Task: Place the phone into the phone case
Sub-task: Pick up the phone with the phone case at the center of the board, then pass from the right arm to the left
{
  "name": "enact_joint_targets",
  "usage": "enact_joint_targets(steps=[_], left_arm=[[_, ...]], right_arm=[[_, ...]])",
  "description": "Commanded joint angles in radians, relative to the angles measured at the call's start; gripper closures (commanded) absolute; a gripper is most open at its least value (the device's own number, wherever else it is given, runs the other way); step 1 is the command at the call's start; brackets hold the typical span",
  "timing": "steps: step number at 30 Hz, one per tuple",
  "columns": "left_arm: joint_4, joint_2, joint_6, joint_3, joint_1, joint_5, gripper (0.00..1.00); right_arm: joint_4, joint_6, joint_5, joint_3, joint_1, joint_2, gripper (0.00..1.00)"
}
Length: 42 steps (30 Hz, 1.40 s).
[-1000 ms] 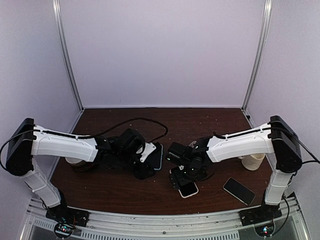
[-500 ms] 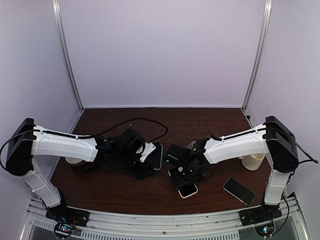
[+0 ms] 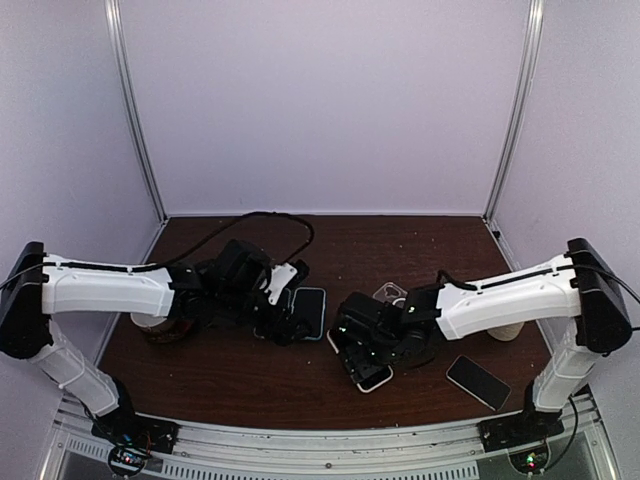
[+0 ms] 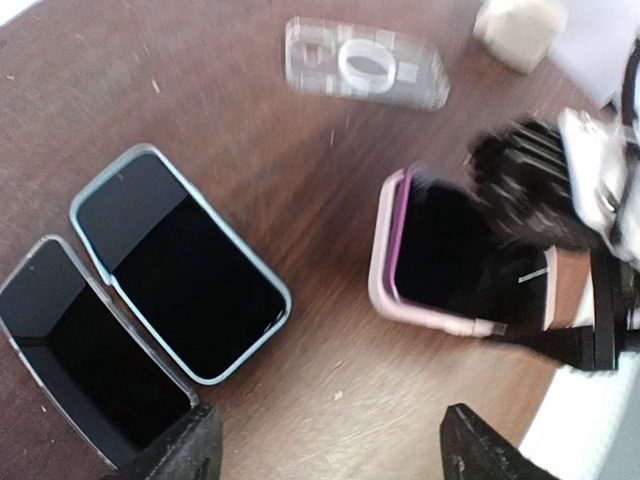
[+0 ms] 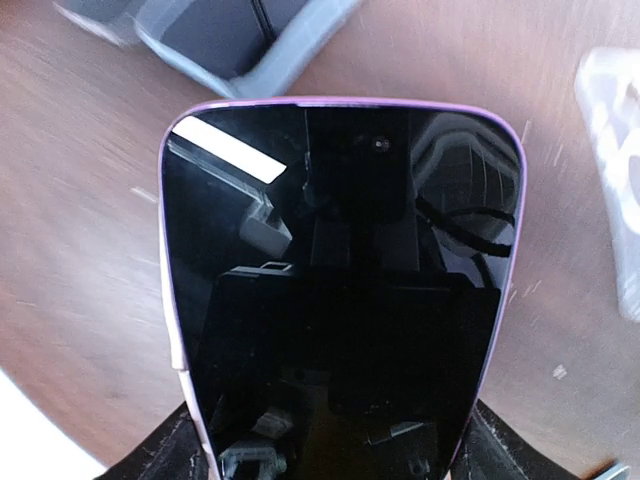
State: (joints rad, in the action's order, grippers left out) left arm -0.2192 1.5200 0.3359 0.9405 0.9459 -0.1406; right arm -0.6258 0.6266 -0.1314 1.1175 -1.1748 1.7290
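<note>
Four phones lie on the dark brown wooden bench (image 3: 230, 375). The task's one, a black-screened phone only partly in a pink phone case (image 5: 340, 280), sits tilted near the front of the bench, under the right gripper (image 3: 365, 352). In the right wrist view it fills the frame, screen up. The phone's own purple frame shows along the top edge and the case's pale pink rim at the left, and the two fingers (image 5: 175, 455) stand one at each long edge. I cannot tell whether they press on it.

The second, a phone in a light blue case (image 4: 180, 265), lies screen up near the middle of the bench. The third, a phone with a grey-rimmed case (image 4: 85, 365), lies just beside it and parallel on its left in the left wrist view. The fourth, a bare black phone (image 3: 478, 382), lies alone at the front right, well apart from the others.

One empty clear plastic phone case with a ring on its back (image 4: 365, 70) lies behind the task's phone, apart from it.

The left gripper (image 4: 330, 450) hovers over the two side-by-side phones with its two fingers (image 4: 190, 450) spread wide and nothing between them.

One beige paper cup (image 3: 507, 328) stands at the right, partly behind the right arm. A second beige cup-like shape (image 3: 148, 322) shows under the left arm, mostly hidden. One black cable (image 3: 270, 215) arches over the bench behind the left arm
</note>
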Motion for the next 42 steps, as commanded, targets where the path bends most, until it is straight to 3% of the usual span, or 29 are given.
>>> enact_joint_targets(steps=[1,5,11,22,25,29,34,36,38,42], left_arm=[[0.223,-0.154,0.138,-0.078,-0.027,-0.095,0.13],[0.402,-0.221,0.242,-0.150,-0.030,-0.170,0.09],[0.490,-0.236,0.274,-0.160,-0.030,-0.266,0.28],[0.551,-0.204,0.284,-0.161,-0.029,-0.344,0.99],[0.534,-0.214,0.257,-0.154,-0.030,-0.351,1.00],[0.443,-0.238,0.164,-0.123,-0.027,-0.335,1.00],[0.319,-0.281,-0.019,-0.074,0.027,-0.325,1.00],[0.278,-0.297,-0.093,-0.058,0.057,-0.358,1.00],[0.258,-0.308,-0.147,-0.049,0.082,-0.412,1.00],[0.261,-0.321,-0.196,-0.046,0.125,-0.494,1.00]], right_arm=[[0.221,-0.085,-0.196,-0.032,-0.056,-0.159,0.56],[0.371,-0.173,-0.316,-0.061,-0.118,-0.224,0.56],[0.475,-0.275,-0.399,-0.048,-0.168,-0.241,0.57],[0.473,-0.325,-0.418,-0.038,-0.189,-0.253,0.57],[0.477,-0.342,-0.409,-0.067,-0.189,-0.288,0.46],[0.455,-0.406,-0.356,-0.117,-0.188,-0.368,0.02],[0.386,-0.522,-0.023,-0.171,-0.139,-0.513,0.00],[0.377,-0.552,0.165,-0.178,-0.103,-0.560,0.00],[0.379,-0.575,0.248,-0.176,-0.080,-0.598,0.01],[0.408,-0.595,0.418,-0.162,-0.038,-0.633,0.10]])
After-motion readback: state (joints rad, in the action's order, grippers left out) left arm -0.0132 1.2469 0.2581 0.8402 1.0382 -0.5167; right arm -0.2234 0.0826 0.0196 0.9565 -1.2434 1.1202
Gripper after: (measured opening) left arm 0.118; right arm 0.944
